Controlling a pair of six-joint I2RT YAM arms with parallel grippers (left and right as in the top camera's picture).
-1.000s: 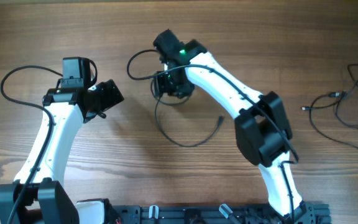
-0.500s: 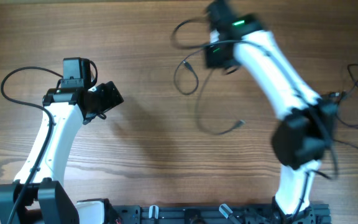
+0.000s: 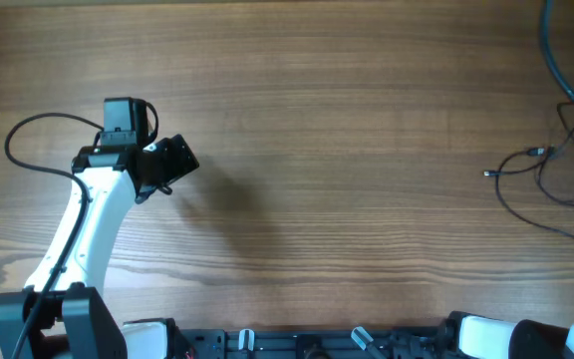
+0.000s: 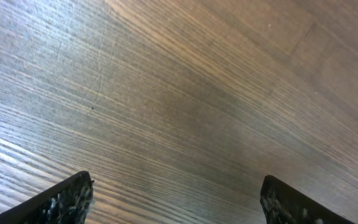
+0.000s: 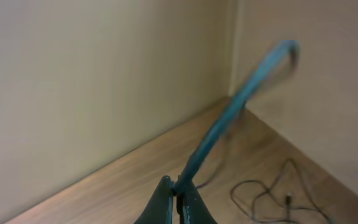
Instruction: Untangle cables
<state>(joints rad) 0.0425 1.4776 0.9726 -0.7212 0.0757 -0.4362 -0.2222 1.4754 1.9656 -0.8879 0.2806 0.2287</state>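
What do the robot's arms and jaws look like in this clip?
The left arm has white tube-like links with black joints and a black boxy wrist; a thin black arm cable loops off it. The left gripper has black, scuffed jaws. The right gripper has dark tapered jaws; only a white piece of the right arm shows.

Robotics lab: white arm [image 3: 86,231] mounted at wooden table [image 3: 367,150], bare walls [image 5: 73,87].

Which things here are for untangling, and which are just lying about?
For the job:
- loose cables lying at the right
- the cable pinched in the shut right tool
- left tool, open and empty

Just there:
- wooden table
- the left arm's own cord
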